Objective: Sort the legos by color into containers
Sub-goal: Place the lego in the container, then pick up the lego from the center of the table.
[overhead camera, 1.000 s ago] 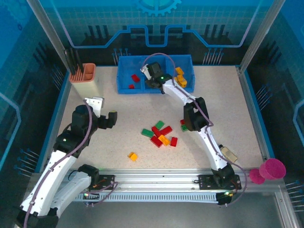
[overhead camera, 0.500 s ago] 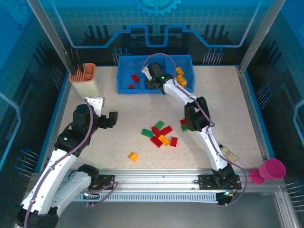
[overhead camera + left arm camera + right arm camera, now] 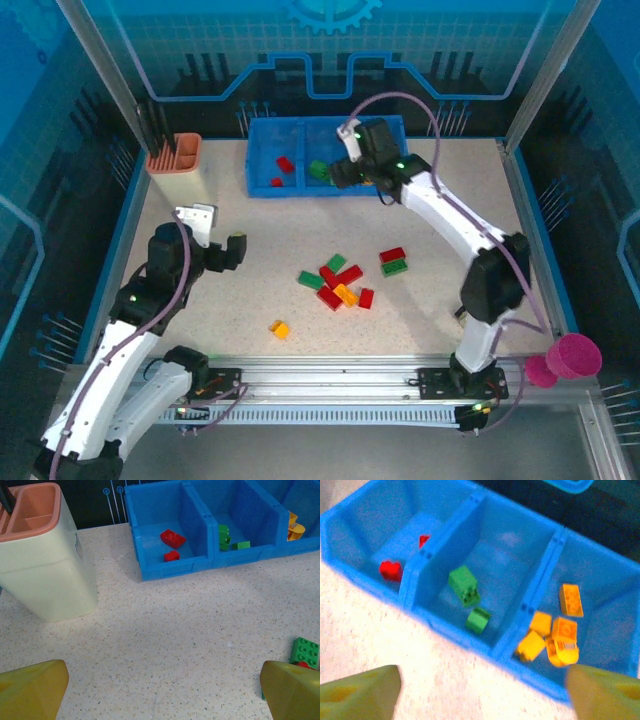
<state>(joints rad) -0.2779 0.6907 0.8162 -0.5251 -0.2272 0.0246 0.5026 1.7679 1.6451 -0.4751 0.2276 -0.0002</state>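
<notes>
While the right hand (image 3: pixel 336 172) hangs released over the blue bin (image 3: pixel 262 188), lift it clear of the near wall before heading for the loose legos (image 3: pixel 338 282) in the middle of the tabletop (image 3: pixel 240 300). The left hand (image 3: pixel 222 232) hovers near-left, spread and empty.

Left wrist: speckled tabletop lies bare up to the peach holder (image 3: pixel 45 565), far left.

Right wrist: green bricks (image 3: pixel 465 586) lie in the middle compartment (image 3: pixel 505 545), reds (image 3: pixel 390 570) left, oranges (image 3: pixel 555 635) right.

Legos (image 3: pixel 465 585) are red, green, orange-yellow; the bin (image 3: pixel 440 550) is blue.
</notes>
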